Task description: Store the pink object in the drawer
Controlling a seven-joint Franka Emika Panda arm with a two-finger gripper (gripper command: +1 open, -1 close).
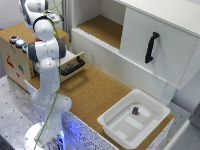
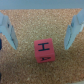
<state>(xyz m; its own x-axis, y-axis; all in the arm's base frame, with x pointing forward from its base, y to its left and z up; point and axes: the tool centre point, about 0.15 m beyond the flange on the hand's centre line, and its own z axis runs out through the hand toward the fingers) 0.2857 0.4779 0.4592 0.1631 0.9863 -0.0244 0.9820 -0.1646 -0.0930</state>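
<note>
Directly between the end effector's (image 2: 41, 34) two pale fingers (image 2: 9, 31), the pink object (image 2: 44, 51) lies on the cork top of the light-wood box (image 2: 30, 15). It is a small cube with a black letter H on its upper face. The fingers stand wide apart on either side of the cube, touching nothing and holding nothing. In the exterior view the white arm (image 1: 47, 60) partly blocks the cube from sight. Behind the arm, the drawer (image 1: 74, 65) with its black bar handle is pulled out from the light-wood box (image 1: 15, 60). Well away from the drawer, toward the exterior view's right, a white tub (image 1: 120, 131) sits on the counter with a small dark item (image 1: 135, 110) inside it.
</note>
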